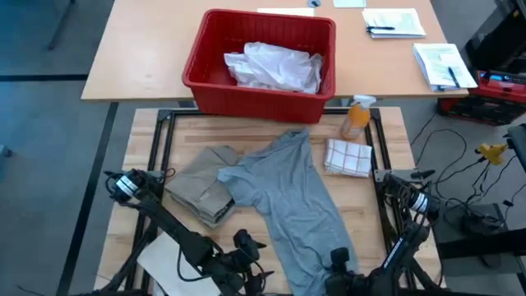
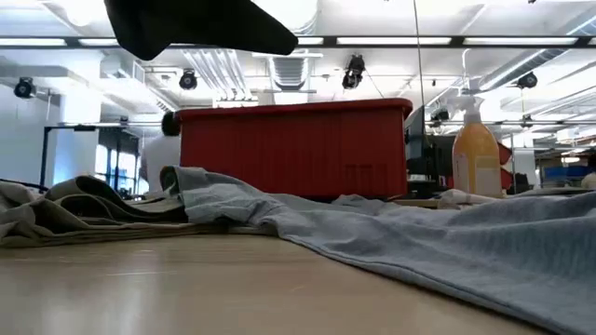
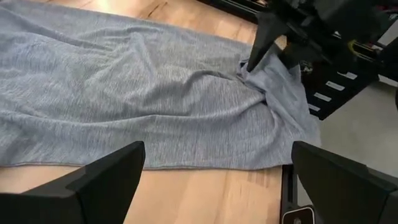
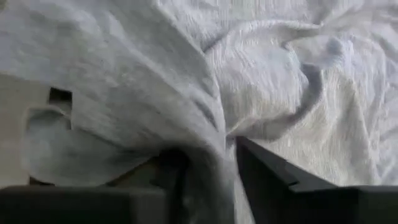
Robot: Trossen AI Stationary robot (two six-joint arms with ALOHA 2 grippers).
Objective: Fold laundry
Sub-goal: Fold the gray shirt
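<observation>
The grey T-shirt (image 1: 296,197) lies spread on the wooden table, running from the far middle to the near edge. A khaki-tan piece (image 1: 204,187) lies folded to its left, partly under the shirt's sleeve. A white garment (image 1: 275,67) sits in the red basket (image 1: 215,82) on the far table. My right gripper (image 1: 339,263) is shut on the T-shirt at its near end. My left gripper (image 3: 217,180) stands open above the bare table, just left of the shirt's near edge, touching nothing. My right gripper pinches a bunched fold of the grey T-shirt (image 4: 214,165) between its two fingers, at the shirt's near right end (image 3: 264,68). The fingers come from above, pointing down. The cloth puckers up at the fingers, and the rest of the shirt lies slack on the table.
A checked cloth (image 1: 348,156) and an orange spray bottle (image 1: 356,119) stand at the table's far right. A white sheet (image 1: 168,259) lies at the near left under the left arm. Black frame rails (image 1: 160,156) run along the table's sides.
</observation>
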